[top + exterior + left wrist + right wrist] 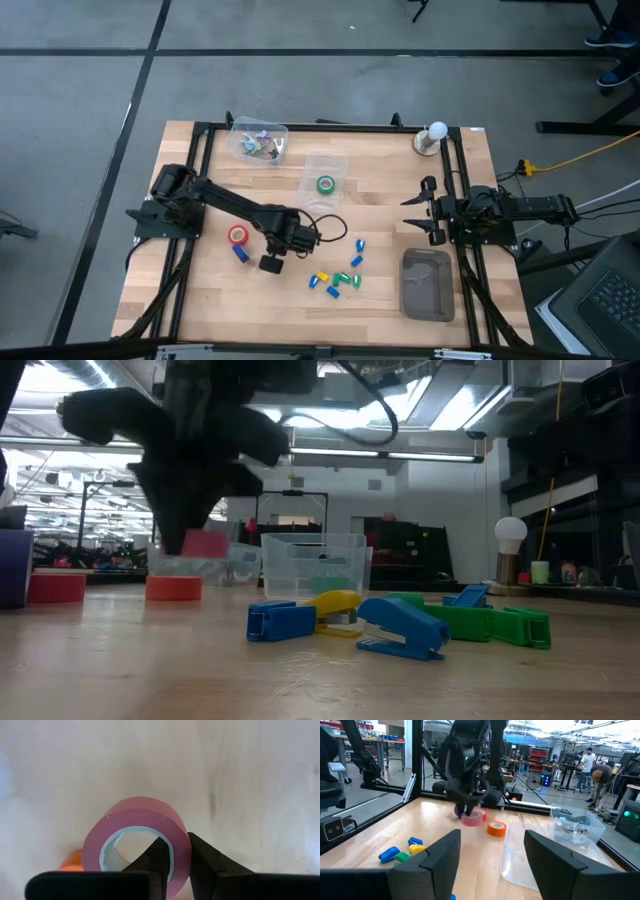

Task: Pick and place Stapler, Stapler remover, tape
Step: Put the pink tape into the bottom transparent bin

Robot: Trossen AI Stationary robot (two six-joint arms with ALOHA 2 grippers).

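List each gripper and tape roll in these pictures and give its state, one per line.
left gripper: shut on the pink tape roll, pinching its wall.
pink tape roll: gripped, held above the table.
orange tape roll: lying flat on the table, untouched.
green tape roll: lying flat inside a clear container.
right gripper: open, empty.

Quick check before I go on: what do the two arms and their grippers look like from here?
Both arms are matte black, built of jointed segments. The left gripper has two dark, wedge-shaped fingers, with a black cable looping beside its wrist. The right gripper has black fingers that taper to points; dark cables trail from that arm's base.
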